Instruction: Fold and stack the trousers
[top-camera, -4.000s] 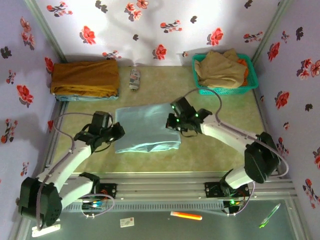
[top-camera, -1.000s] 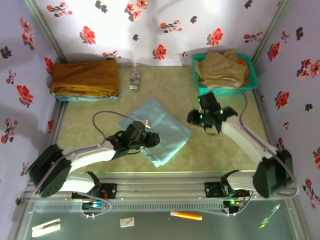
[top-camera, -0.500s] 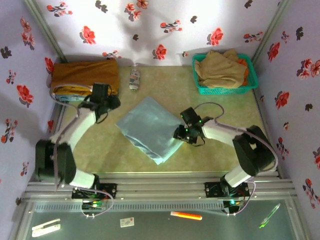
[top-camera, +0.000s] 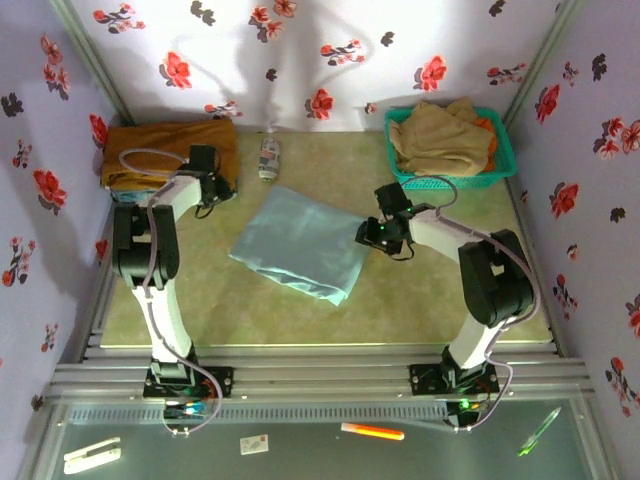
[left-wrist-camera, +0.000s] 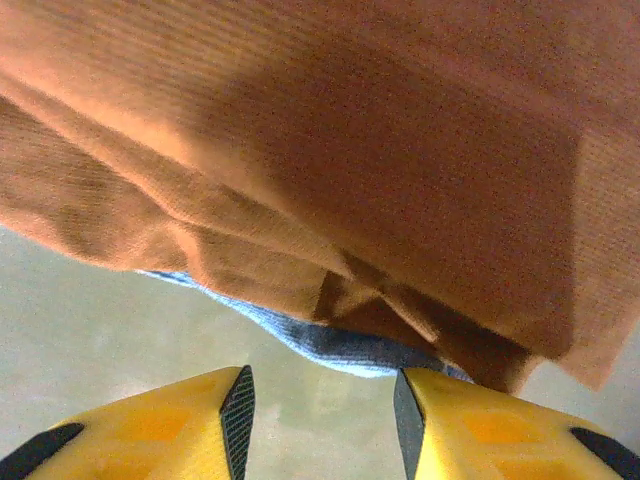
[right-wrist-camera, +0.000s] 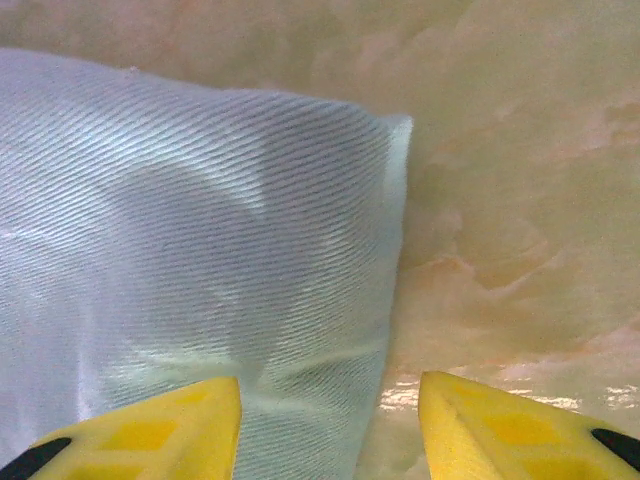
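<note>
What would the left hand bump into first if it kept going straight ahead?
Probably the folded mustard-brown garment, or the blue cloth peeking out beneath it. Both lie right ahead of the open left hand, though depth is hard to judge.

No lettering, number or brand can be read anywhere. The small container (top-camera: 269, 158) lying on the table near the back wall has a patterned wrap that may be a label, but it is too small and blurred to make out. The white card (top-camera: 255, 444) on the near ledge carries a red mark and some faint print, also too small to read.
</note>
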